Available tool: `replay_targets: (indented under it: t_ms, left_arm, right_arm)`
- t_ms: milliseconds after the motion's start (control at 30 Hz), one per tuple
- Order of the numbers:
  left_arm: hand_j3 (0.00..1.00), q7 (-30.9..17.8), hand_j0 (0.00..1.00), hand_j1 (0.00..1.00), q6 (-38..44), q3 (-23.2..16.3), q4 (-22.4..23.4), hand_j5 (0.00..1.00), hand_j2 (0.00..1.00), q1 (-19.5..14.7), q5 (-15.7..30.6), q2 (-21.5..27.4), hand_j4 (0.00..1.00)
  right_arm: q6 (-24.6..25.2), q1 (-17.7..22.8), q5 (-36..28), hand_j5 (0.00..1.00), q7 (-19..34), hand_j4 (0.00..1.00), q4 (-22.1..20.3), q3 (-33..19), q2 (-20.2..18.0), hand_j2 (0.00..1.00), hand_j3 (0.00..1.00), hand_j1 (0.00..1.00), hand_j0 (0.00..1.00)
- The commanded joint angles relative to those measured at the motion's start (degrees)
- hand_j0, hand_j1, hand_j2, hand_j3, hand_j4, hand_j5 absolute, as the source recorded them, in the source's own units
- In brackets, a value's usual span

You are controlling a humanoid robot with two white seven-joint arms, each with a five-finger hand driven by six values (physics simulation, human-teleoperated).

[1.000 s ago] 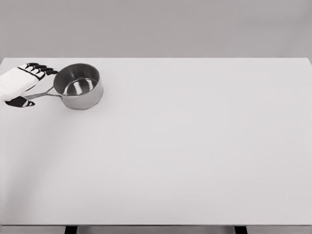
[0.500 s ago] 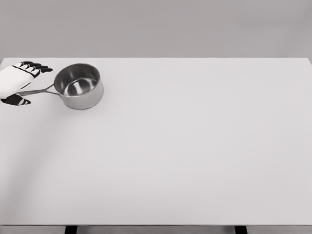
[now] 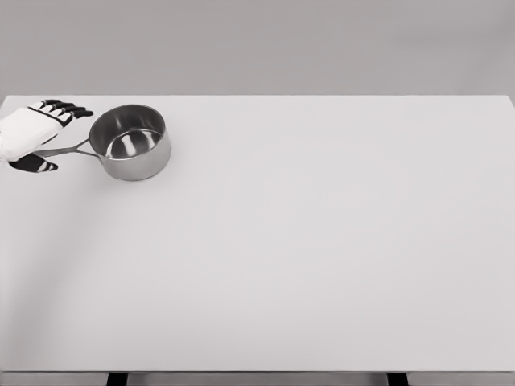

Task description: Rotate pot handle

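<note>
Pot sits at the tabletop's far left, its handle pointing left into the left robot hand. Fingers look spread above the handle, thumb below, with no clear pinch. Slipping off the thin handle, or dragging the pot toward the edge, are the likely risks.

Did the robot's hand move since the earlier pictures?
Yes. The left hand first pulled back left, away from the pot, then crept a little right toward it again. The pot has stayed put on the table.
</note>
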Motion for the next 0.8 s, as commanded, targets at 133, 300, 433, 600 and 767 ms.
replay_targets:
  t_ms: [133,300,433,600,767]
  left_arm:
    - [1.00,0.0,1.00,1.00,0.1,-0.3,0.2,1.00,1.00,-0.7,0.3,-0.6,1.00]
    - [1.00,0.0,1.00,1.00,0.1,-0.6,2.6,1.00,1.00,-1.9,0.3,-1.4,1.00]
    - [1.00,0.0,1.00,1.00,0.1,-0.6,3.6,1.00,1.00,-2.0,0.3,-1.4,1.00]
    - [1.00,0.0,1.00,1.00,0.1,-0.7,5.2,1.00,1.00,-3.0,0.3,-1.5,1.00]
    - [1.00,0.0,1.00,1.00,0.1,-0.7,6.9,1.00,1.00,-3.9,0.3,-1.4,1.00]
  right_arm:
    - [0.0,0.0,0.0,1.00,0.0,1.00,0.0,0.0,0.0,1.00,1.00,1.00,1.00]
    - [0.0,0.0,0.0,1.00,0.0,1.00,0.0,0.0,0.0,1.00,1.00,1.00,1.00]
    - [0.0,0.0,0.0,1.00,0.0,1.00,0.0,0.0,0.0,1.00,1.00,1.00,1.00]
    - [0.0,0.0,0.0,1.00,0.0,1.00,0.0,0.0,0.0,1.00,1.00,1.00,1.00]
    - [0.0,0.0,0.0,1.00,0.0,1.00,0.0,0.0,0.0,1.00,1.00,1.00,1.00]
